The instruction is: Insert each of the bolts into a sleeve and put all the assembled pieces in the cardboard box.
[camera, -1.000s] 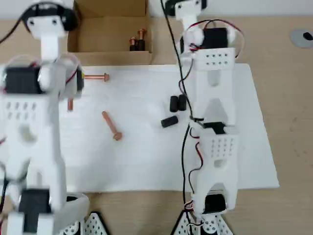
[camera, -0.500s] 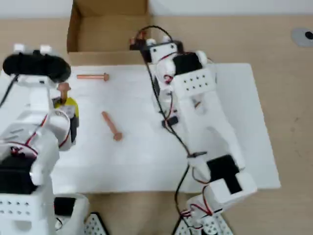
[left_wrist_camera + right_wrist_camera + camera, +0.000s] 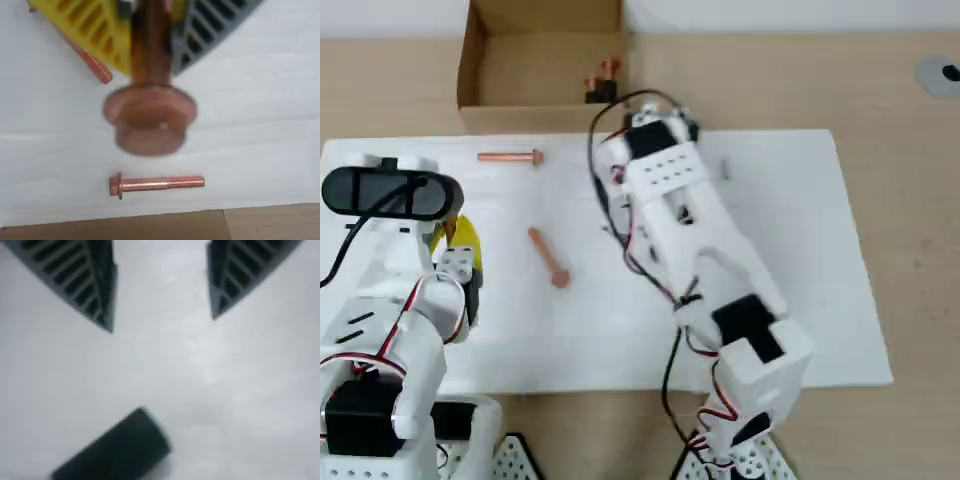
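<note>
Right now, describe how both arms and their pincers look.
The left arm and right arm are white shells with black motors and red-and-black cables. The left pincer has one yellow and one grey ribbed finger; the right pincer, two dark ribbed ones.

Three loose bolts, one sleeve in sight, and a box with finished pieces in it.

An open-topped brown cardboard box sits at the far edge of the white sheet, with copper-and-black assembled pieces standing by its right wall (two, as far as I can make out). One copper flanged bolt lies flat just in front of the box, head to the right. A second copper bolt lies slantwise farther from the box, head end nearer the arms' bases. A third copper bolt is clamped by its shank in the left gripper, head sticking out. A black cylindrical sleeve lies on its side on the sheet.
</note>
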Motion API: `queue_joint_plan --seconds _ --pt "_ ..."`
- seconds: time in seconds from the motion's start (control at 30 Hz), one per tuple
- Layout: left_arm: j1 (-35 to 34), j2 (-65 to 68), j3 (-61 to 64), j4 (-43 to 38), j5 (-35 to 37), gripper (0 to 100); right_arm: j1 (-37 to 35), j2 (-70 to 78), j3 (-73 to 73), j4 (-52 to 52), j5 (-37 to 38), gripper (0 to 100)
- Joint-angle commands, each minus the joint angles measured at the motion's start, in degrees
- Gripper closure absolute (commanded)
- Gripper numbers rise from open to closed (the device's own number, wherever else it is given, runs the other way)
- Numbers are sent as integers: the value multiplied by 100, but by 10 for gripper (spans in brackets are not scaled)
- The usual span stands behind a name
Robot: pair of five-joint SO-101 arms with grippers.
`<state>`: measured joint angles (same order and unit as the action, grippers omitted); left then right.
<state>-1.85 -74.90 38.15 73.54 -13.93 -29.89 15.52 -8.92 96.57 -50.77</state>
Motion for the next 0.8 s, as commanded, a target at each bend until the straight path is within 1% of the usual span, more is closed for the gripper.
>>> queue_joint_plan --seconds 0.0,0.1,0.17,0.3,0.53,0.77 --pt "26 -48 -9 -44 -246 995 -110 -22 13 -18 -88 842" --pt "-158 -48 -9 -53 -334 995 22 -13 13 141 -185 842" --pt "-325 -48 -18 -70 -334 995 224 -13 22 185 -343 842" --pt "-484 -48 -18 -70 -334 995 558 22 22 176 -378 842" --pt "-457 -40 -18 -88 -343 995 637 57 31 149 -387 842" --pt "-484 -40 -18 -70 -343 995 637 734 4 149 -387 842"
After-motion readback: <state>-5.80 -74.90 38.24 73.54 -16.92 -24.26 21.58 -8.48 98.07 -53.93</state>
